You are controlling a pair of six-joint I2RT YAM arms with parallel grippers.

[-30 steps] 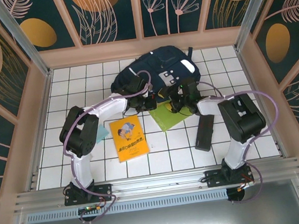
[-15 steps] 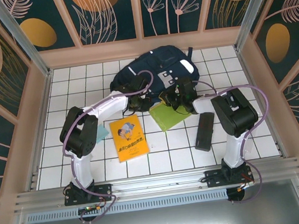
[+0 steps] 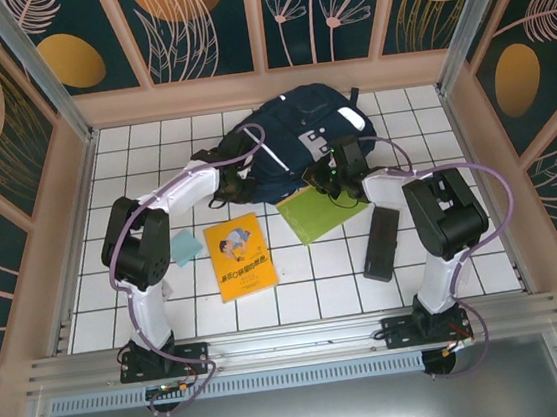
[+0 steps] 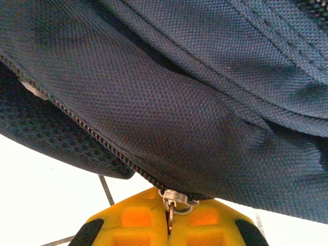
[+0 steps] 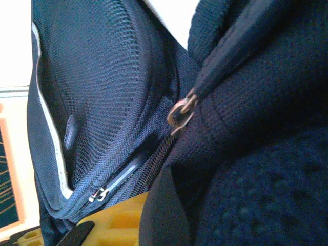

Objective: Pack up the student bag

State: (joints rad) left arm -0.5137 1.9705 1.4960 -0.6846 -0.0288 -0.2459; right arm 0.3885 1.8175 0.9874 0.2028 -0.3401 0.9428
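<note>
The navy student bag lies at the back middle of the tiled table. My left gripper is at its near left edge. In the left wrist view its yellow fingers are shut on the metal zipper pull, just below the slider on the bag's zipper. My right gripper is against the bag's near right edge. In the right wrist view a dark fold of bag fabric runs down beside one yellow finger and hides the other. A second zipper slider sits above it.
A green book lies just in front of the bag, under the right gripper. A yellow book and a light blue card lie at the near left. A black case lies near the right arm. Wooden walls ring the table.
My left gripper slid left along the bag's edge with the zipper pull in it. My right gripper moved up against the bag and closed on its fabric.
</note>
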